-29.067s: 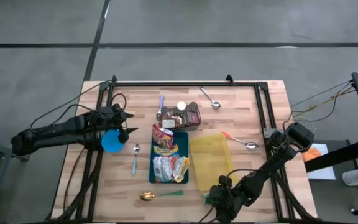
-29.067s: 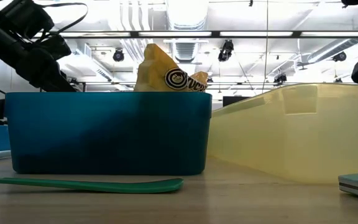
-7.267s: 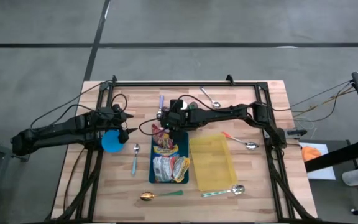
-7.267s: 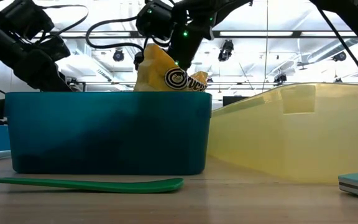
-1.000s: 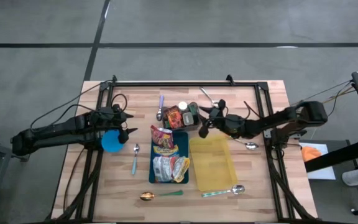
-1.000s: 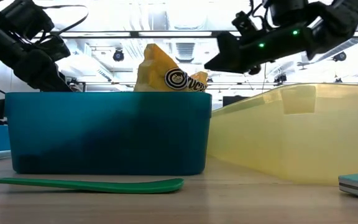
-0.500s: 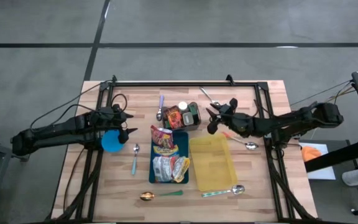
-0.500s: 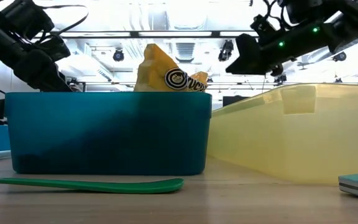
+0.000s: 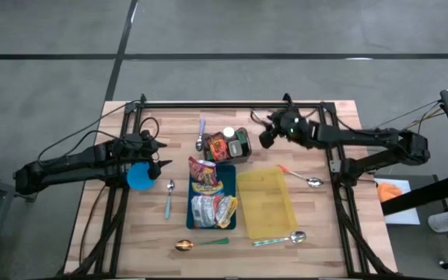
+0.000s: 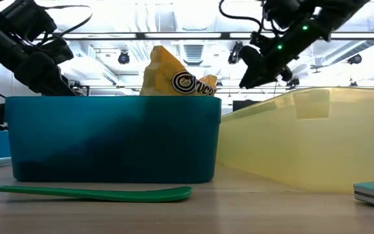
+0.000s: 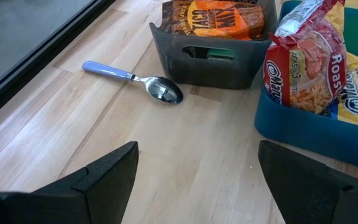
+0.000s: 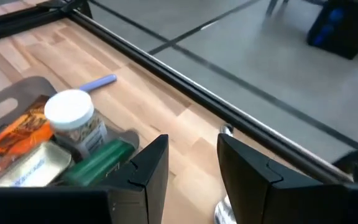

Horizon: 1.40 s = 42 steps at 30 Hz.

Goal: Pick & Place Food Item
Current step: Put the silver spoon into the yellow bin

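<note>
Wooden surface (image 9: 309,222) carries a dark bin (image 9: 230,145) of food items just left of the empty, part-open right tool (image 9: 267,134), which is best lowered squarely over one item before being closed.

Robotics lab or industrial test hall, not a home. Butcher-block wooden table (image 9: 154,233) with a black metal frame (image 9: 232,104) bolted around it, sitting on bare grey concrete floor (image 9: 286,31) marked with dark lines. Loose cables (image 9: 76,140) trail off the table side. Low view shows a high open ceiling with exposed ducts (image 10: 193,19), strip lights (image 10: 265,35) and hanging fixtures (image 10: 125,57). Right wrist view shows more concrete floor beyond the table edge, with a dark unit bearing blue parts (image 12: 344,28) blurred in the background.
</note>
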Available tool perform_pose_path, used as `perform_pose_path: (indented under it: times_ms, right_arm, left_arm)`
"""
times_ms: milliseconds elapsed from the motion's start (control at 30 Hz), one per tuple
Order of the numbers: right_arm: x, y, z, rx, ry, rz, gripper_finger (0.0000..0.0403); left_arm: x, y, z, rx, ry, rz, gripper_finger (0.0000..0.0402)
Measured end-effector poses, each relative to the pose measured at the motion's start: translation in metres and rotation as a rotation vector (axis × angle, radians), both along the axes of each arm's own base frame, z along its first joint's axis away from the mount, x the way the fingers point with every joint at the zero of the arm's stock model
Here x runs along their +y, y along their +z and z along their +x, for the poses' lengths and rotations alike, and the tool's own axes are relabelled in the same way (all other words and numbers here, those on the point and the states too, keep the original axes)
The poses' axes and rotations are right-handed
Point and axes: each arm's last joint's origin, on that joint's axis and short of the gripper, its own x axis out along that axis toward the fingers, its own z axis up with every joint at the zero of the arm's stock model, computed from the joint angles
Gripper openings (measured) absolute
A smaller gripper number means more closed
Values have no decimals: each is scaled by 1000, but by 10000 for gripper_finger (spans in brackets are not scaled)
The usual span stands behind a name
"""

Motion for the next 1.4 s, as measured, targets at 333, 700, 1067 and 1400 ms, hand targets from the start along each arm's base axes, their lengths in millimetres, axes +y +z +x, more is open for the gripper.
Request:
perform_pose_path:
  times_ms: [333, 700, 1067, 1400]
  right_arm:
    - [-68, 3, 1, 65, 10, 174, 136]
    - [-132, -18, 25, 325, -45, 442, 136]
    - [-165, -27, 48, 430, 22, 534, 136]
    - [-165, -22, 49, 408, 45, 535, 136]
  left_arm:
    - [0, 0, 0, 0, 0, 0, 336]
    - [0, 0, 0, 0, 0, 0, 336]
    - [0, 0, 0, 0, 0, 0, 336]
    - [0, 0, 0, 0, 0, 0, 336]
